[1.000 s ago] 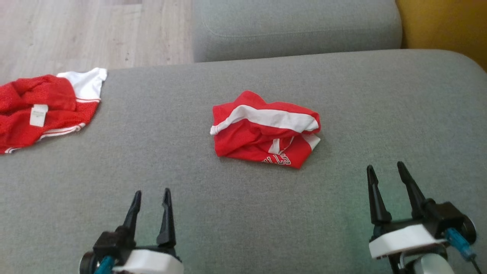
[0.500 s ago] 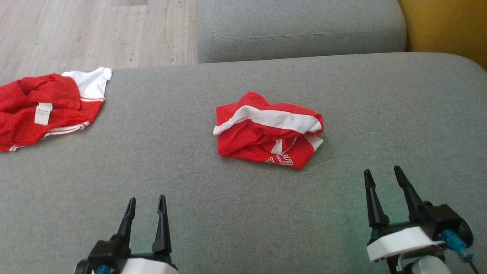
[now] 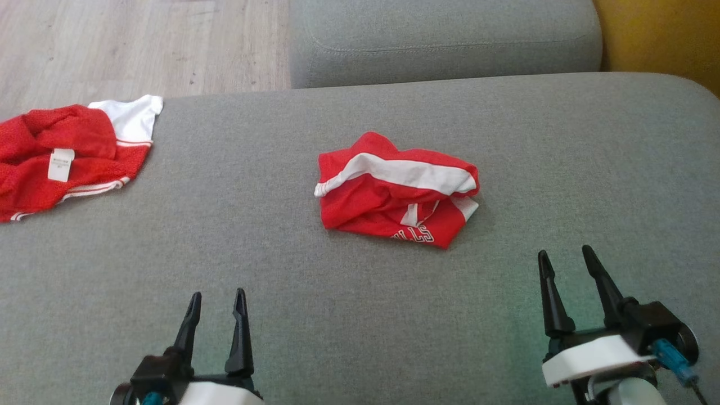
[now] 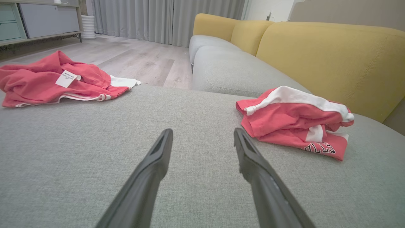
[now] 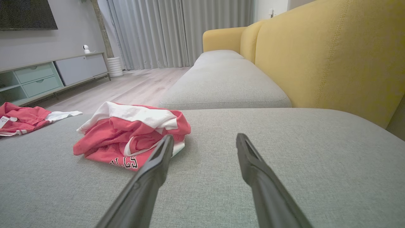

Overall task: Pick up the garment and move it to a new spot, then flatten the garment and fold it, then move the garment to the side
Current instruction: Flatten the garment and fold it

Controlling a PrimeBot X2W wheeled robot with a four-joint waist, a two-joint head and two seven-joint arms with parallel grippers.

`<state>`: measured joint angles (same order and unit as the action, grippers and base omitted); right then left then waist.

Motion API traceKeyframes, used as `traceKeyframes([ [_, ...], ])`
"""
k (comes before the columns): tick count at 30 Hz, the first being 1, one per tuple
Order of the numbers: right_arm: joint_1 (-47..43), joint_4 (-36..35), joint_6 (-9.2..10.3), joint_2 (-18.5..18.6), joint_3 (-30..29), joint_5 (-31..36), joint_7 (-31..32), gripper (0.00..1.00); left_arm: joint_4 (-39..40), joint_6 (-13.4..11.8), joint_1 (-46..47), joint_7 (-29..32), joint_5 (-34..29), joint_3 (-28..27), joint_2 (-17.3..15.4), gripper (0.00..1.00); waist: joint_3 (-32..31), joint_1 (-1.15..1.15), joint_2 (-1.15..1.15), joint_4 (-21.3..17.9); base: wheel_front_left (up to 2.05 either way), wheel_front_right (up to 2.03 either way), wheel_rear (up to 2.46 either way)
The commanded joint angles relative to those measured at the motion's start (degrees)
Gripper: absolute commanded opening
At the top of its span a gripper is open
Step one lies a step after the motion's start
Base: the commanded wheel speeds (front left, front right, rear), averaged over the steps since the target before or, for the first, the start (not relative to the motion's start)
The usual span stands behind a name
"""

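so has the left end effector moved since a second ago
Yes, the left end effector drew back slightly, down the view, away from the middle red garment.

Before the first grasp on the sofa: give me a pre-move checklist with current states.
1. Left gripper open and empty: ok.
2. Right gripper open and empty: ok.
3. Centre garment lying free on the cushion, apart from both grippers: ok.
4. Centre garment flat: not ok, it is bunched in folds.
5. Second garment well apart from it, at the cushion's left edge: ok.
6. Centre garment's corners located: cannot tell, hidden in the folds.
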<state>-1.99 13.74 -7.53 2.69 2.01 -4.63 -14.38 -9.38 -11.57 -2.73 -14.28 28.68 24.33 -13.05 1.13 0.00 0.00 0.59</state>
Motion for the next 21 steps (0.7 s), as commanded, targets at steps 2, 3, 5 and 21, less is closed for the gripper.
traceKeyframes([
  [2, 2.07, -1.64, 0.04, 0.19, 1.56, -0.08, -0.62, 1.00, 1.23, 0.06, 2.39, -0.72, -0.42, -2.01, -0.46, 1.00, 0.15, 0.00, 0.00, 0.00, 0.00, 0.00, 0.00],
  [3, 2.12, -1.66, 0.04, 0.19, 1.55, -0.07, -0.62, 1.00, 1.20, 0.03, 2.41, -0.72, -0.40, -2.01, -0.46, 1.00, 0.22, 0.00, 0.00, -0.02, 0.00, 0.00, 0.00],
  [5, 2.20, -1.70, 0.04, 0.19, 1.54, -0.08, -0.62, 1.00, 1.16, -0.02, 2.45, -0.72, -0.37, -2.00, -0.48, 1.00, 0.42, 0.00, 0.00, -0.06, 0.00, 0.00, 0.00],
  [21, 7.36, -3.22, 0.04, 0.19, 3.12, 0.67, -0.62, 1.00, -1.39, 3.16, 19.21, 4.44, -4.64, 2.60, 0.01, 1.00, 9.20, 0.00, 0.00, -4.02, 0.00, 0.00, 0.00],
])
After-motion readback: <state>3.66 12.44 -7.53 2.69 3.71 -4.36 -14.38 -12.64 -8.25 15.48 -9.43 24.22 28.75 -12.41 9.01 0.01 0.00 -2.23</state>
